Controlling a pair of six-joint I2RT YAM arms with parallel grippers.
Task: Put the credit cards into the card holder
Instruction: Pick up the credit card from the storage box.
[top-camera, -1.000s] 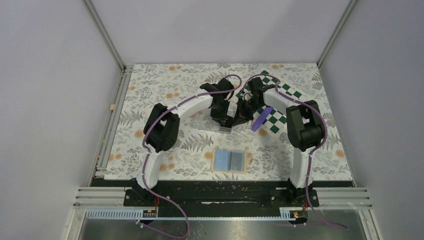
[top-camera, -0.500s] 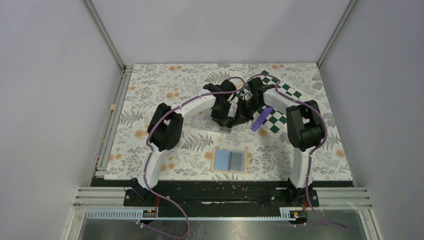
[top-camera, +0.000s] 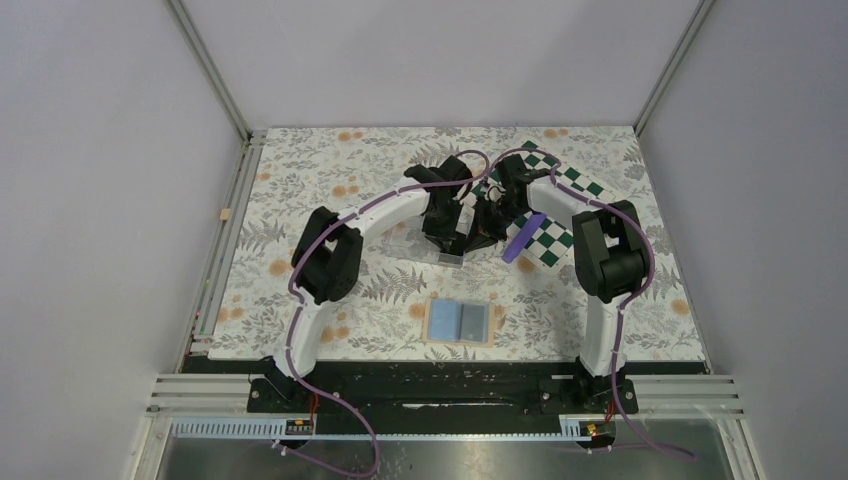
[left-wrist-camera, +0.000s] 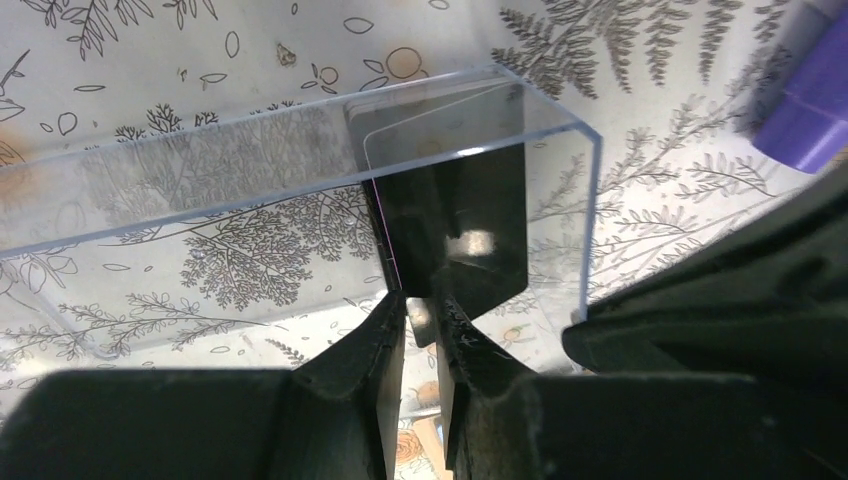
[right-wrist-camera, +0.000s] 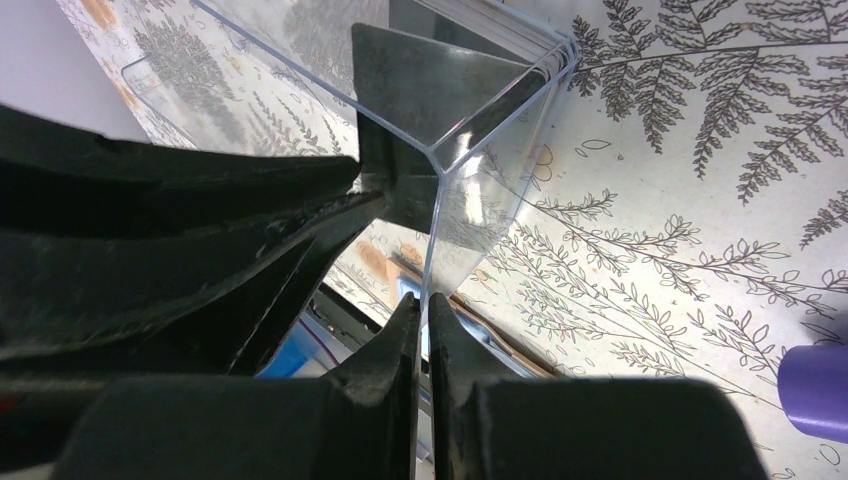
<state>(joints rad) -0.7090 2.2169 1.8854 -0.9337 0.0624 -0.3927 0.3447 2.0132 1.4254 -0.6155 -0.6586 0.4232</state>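
The card holder (top-camera: 460, 322) lies open near the front of the table, its blue-grey inside up and nothing on it. Behind it stands a clear plastic box (top-camera: 440, 246) (left-wrist-camera: 200, 170) (right-wrist-camera: 490, 120) with credit cards upright in its right end. My left gripper (top-camera: 452, 243) (left-wrist-camera: 420, 300) reaches into the box from above and is slightly open around the near edge of a dark credit card (left-wrist-camera: 455, 230) (right-wrist-camera: 410, 80). A paler card stands behind it. My right gripper (top-camera: 478, 238) (right-wrist-camera: 424, 305) is shut on the box's thin end wall.
A purple block (top-camera: 523, 238) (left-wrist-camera: 810, 100) (right-wrist-camera: 812, 385) lies just right of the box, on a green-and-white checkered board (top-camera: 560, 215). Both wrists crowd together over the box. The floral table cover ends at metal rails on the left and front.
My left arm has barely moved at the box. The right arm, the box, the card holder and the purple block have stayed where they were.
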